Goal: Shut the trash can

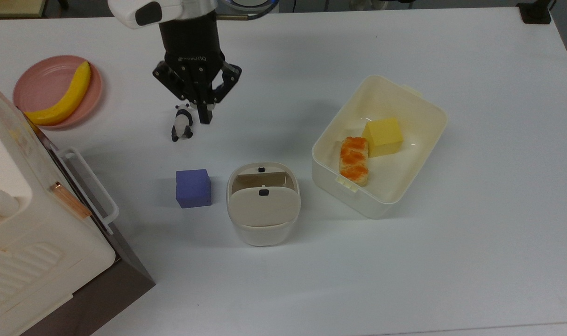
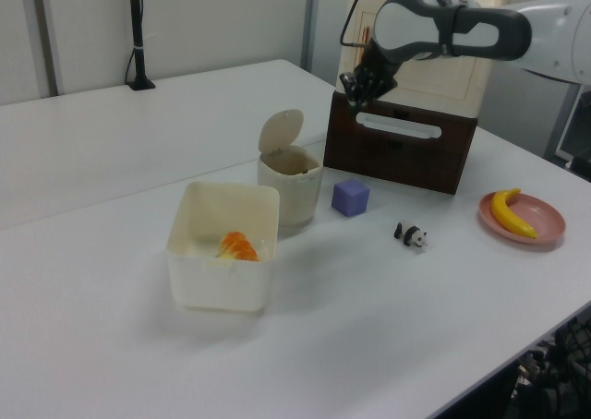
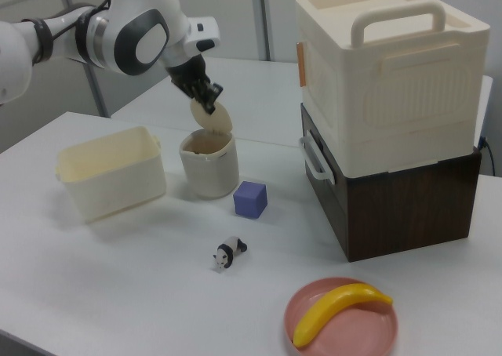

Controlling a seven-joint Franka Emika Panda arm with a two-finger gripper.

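My gripper (image 1: 205,116) hangs above the table (image 1: 475,261), fingers pressed together w/ nothing between them; in the top view the tips sit just beside the panda figure (image 1: 182,123). In the right view the tips overlap the raised lid (image 3: 212,118), contact or not I can't tell. The trash can (image 1: 263,219) stands mid-table, lid tipped up on its hinge, opening partly covered by it from above, inside hard to see. Purple cube (image 1: 193,188) just beside it on the top view's left, cream container (image 1: 421,112) on the top view's right w/ yellow block (image 1: 383,136) and orange-topped piece (image 1: 354,160). Banana (image 1: 64,99) on pink plate (image 1: 40,77). Big white appliance (image 1: 26,242) is cut off at the top view's left edge.
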